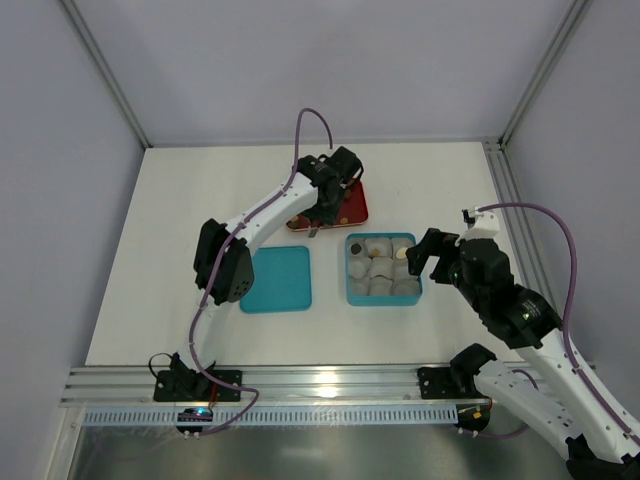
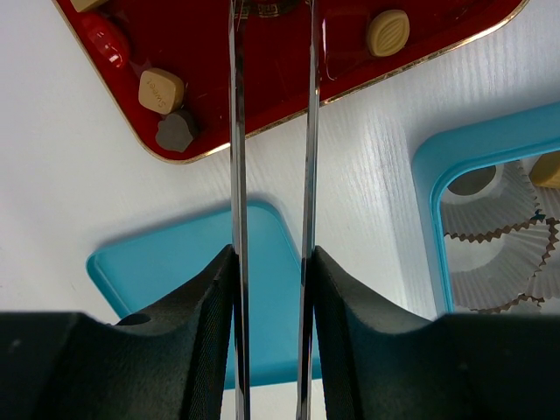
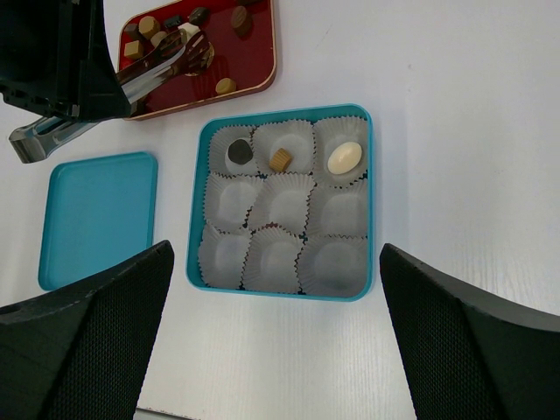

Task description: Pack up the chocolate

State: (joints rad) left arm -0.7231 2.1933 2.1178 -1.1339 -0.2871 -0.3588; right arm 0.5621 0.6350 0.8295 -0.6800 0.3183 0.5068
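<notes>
Right gripper (image 3: 276, 262) jaws gape empty above the teal box (image 3: 371, 201); left gripper (image 2: 273, 254) jaws clamp metal tongs (image 2: 237, 175) over the red tray (image 2: 192, 44).

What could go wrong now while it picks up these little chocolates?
1. The left claw works through long thin tongs; a small chocolate from the red tray could slip out on the way.
2. The paper cups sit tightly together in the blue box; the tips might snag one or drop into a filled cup.
3. The right claw hovers open beside the box, so the arms could bump.
</notes>
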